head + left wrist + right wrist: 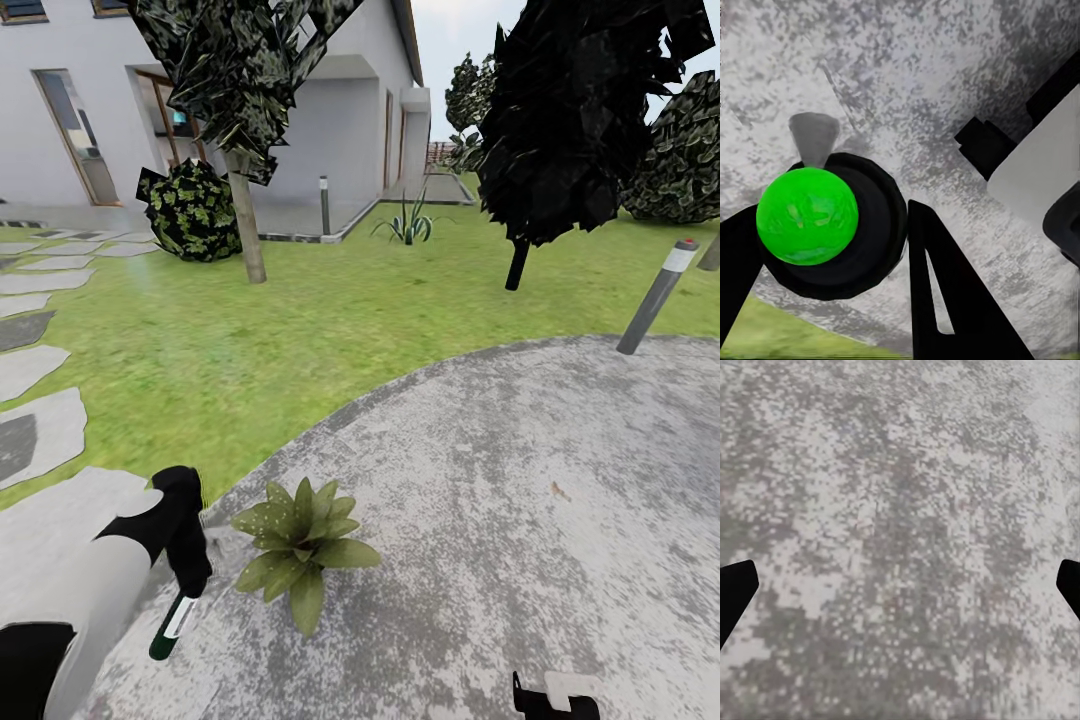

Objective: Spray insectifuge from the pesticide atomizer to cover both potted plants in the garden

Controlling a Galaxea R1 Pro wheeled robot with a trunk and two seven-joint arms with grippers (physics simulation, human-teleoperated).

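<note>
At nine o'clock in the head view, pale stepping stones ran along the lawn, and behind them a white house stood at eleven o'clock with a dark round bush and a slim tree trunk before it. At seven o'clock the left arm reached down over the edge of the grey mottled patio, and the left gripper was clamped on the pesticide atomizer, a slim dark green bottle with a white label band that hung tilted below the black fingers, just above the stone. In the left wrist view the bottle's bright green end sat ringed in black between the two dark fingers, with patio stone behind and a strip of grass at one edge. Just beside the bottle, toward six o'clock, one potted plant spread its speckled pointed leaves on the patio near the grass edge, apart from the bottle. At twelve o'clock a spiky agave-like plant grew near a short bollard light; at one o'clock stood a dark-leaved tree. At three o'clock a leaning grey bollard rose at the patio's rim. At five o'clock part of the right gripper showed at the frame's bottom; in the right wrist view its fingertips stood wide apart over bare stone.
</note>
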